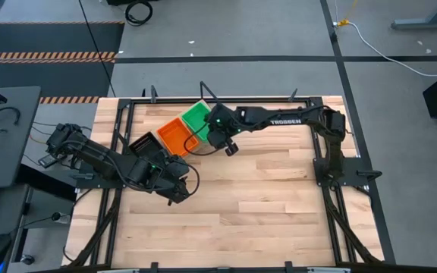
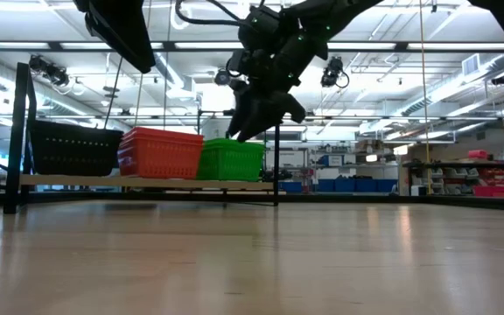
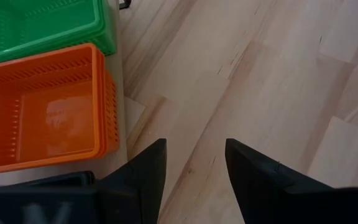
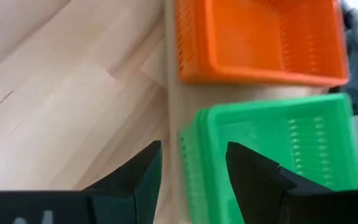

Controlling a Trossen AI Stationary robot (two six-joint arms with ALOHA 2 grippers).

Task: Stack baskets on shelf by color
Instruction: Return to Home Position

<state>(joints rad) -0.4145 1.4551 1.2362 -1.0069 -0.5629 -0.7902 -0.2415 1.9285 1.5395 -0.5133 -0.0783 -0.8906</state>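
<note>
Baskets (image 2: 160, 153) on shelf (image 2: 77, 181), high view's upper centre: black, orange, green. Light, flexy mesh, probably; pinch a rim wall. Right gripper (image 4: 193, 149) beside green, left gripper (image 3: 194, 146) lower left, both parted, empty.

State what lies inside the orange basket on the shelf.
The orange basket holds nothing loose; only its solid floor shows. That floor hides anything beneath it.

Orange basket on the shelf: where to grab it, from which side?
On the orange basket, probably pinch the rim of the wall facing the table, coming down from above. It stands upright, open-topped, with the green basket and black basket close on either side, leaving that wall free.
</note>
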